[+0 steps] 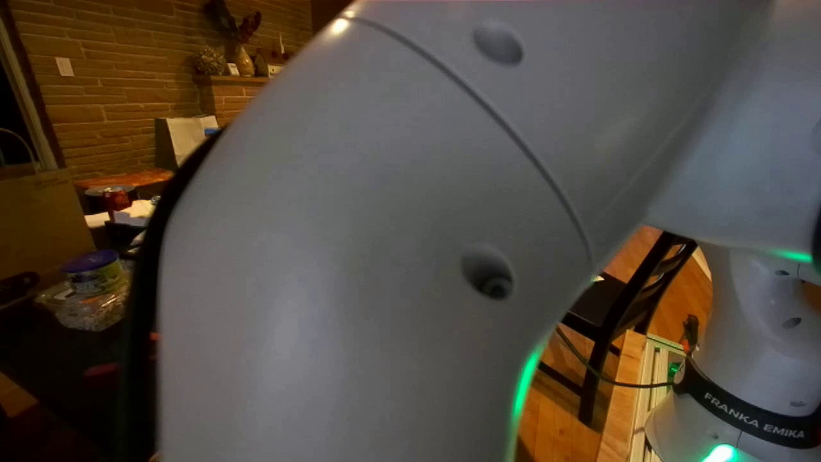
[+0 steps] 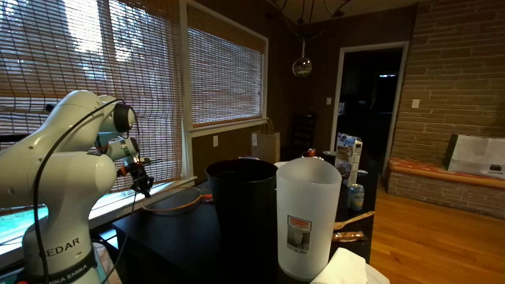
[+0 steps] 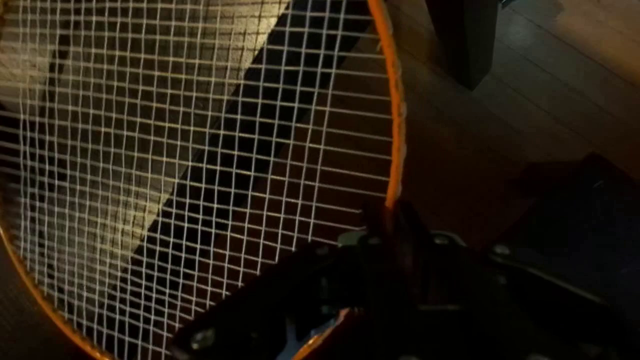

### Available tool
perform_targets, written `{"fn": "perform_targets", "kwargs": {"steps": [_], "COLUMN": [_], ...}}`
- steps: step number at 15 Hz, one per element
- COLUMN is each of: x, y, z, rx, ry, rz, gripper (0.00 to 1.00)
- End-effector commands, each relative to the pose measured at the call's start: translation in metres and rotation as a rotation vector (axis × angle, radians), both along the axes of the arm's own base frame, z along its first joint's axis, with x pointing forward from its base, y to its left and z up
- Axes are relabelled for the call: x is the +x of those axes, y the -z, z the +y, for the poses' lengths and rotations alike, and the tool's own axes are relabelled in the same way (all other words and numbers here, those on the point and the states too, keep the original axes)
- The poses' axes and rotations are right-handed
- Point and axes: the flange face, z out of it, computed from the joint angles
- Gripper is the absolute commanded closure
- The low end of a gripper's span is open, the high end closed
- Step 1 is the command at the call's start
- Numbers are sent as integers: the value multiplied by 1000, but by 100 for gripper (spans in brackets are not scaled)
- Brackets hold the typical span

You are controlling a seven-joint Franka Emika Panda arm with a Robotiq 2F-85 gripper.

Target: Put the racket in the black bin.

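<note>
The racket (image 2: 179, 208) has an orange oval frame and pale strings. In an exterior view its head is beside the window, and its red shaft runs right, toward the black bin, where its end is hidden. My gripper (image 2: 147, 194) is at the head's left rim. In the wrist view the dark fingers (image 3: 392, 220) are shut on the racket's frame (image 3: 396, 125), with floor showing through the strings. The tall round black bin (image 2: 244, 197) stands upright on the black table, right of the gripper. In an exterior view the gripper is out of frame.
A translucent white bin (image 2: 305, 236) stands right against or just in front of the black bin. Beyond it are a cereal box (image 2: 347, 159), a can (image 2: 356, 197), a wooden utensil (image 2: 355, 220) and a packet (image 2: 349, 236). A white cloth (image 2: 345, 268) lies at the front. The window sill borders the table.
</note>
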Motion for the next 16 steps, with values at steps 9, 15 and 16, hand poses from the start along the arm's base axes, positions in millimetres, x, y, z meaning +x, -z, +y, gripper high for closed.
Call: {"fn": "perform_targets", "kwargs": {"steps": [9,15,16], "x": [6,7,8], "y": [1,1,1], "z": [-1,-2,-3], "rx": [4,3,3], "ry": [17,23,22], "rz": [24,23,23], "gripper": [72,68,65]}}
